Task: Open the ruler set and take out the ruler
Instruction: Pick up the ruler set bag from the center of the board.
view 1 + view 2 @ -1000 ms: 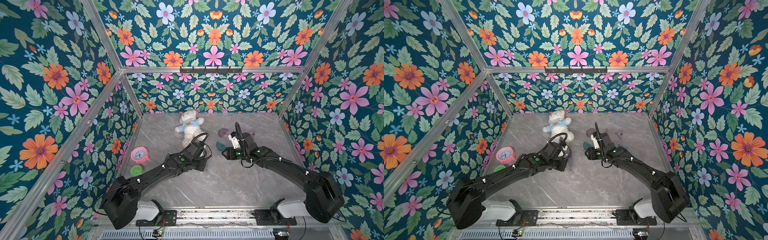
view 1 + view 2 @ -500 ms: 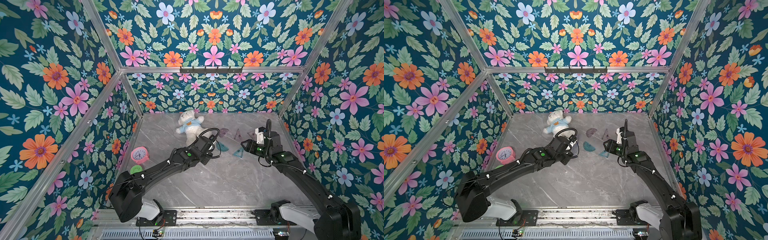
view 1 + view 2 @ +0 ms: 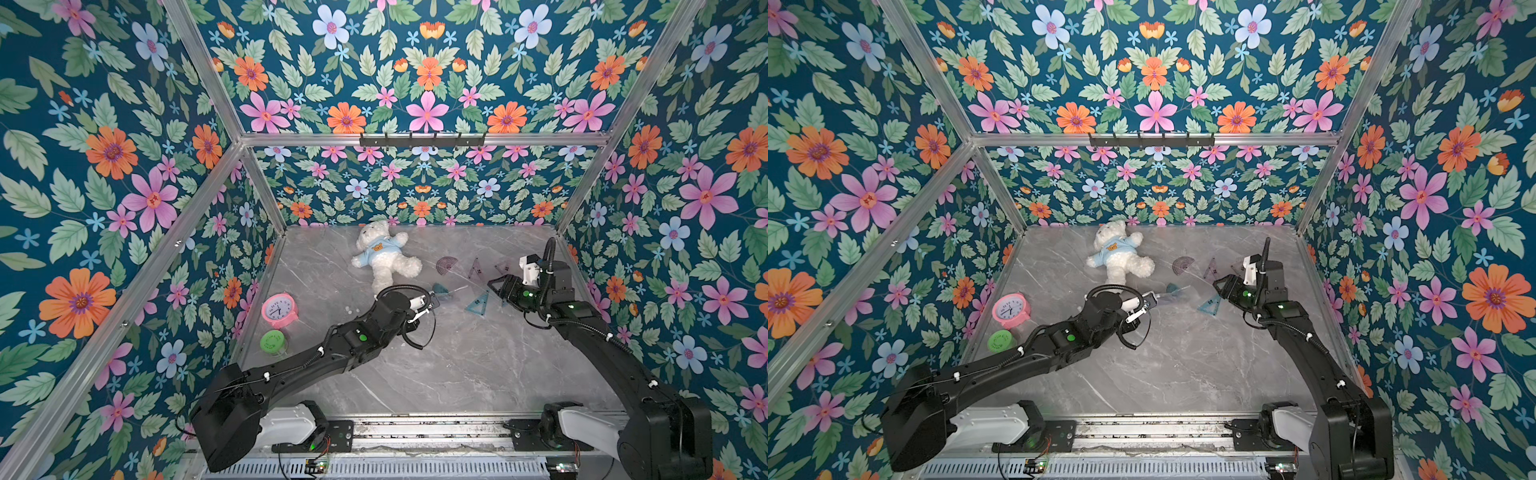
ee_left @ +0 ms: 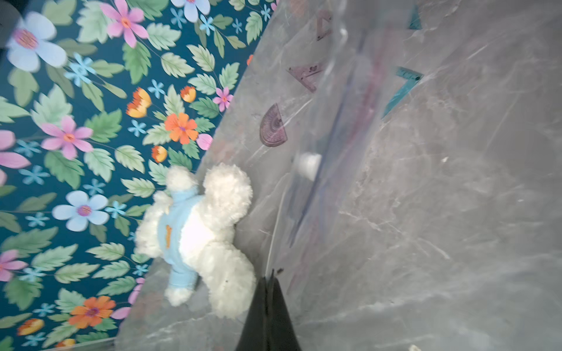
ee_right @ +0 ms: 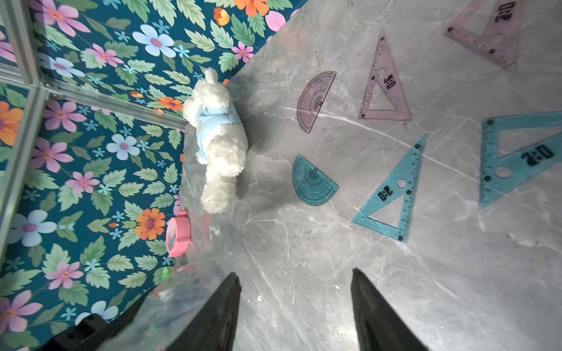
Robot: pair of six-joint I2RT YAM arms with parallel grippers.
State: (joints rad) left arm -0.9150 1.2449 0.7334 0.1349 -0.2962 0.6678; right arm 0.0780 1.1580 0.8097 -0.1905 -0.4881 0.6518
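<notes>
Jaws, left: clenched on a corner of the clear plastic ruler-set pouch [image 4: 319, 188], near the centre of the grey marble desk [image 3: 457, 374].
Jaws, right: released, empty, at 2 o'clock.
Done: pouch judged opened; teal plastic triangles [image 5: 384, 194], pink plastic triangles [image 5: 390, 83] and protractors [image 5: 313, 182] lie scattered at 1 o'clock.
Left: blurred long strips inside the pouch, likely the straight ruler, judged not yet removed.

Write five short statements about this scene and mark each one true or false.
1. The left gripper is shut on the clear pouch. True.
2. The right gripper is clamped shut. False: its jaws stand open, holding nothing.
3. The teddy bear wears a light blue top. True.
4. The pink clock lies on the teddy bear. False: it sits apart, beside the green-lidded jar.
5. A pink protractor and a blue protractor lie on the table. True.
</notes>
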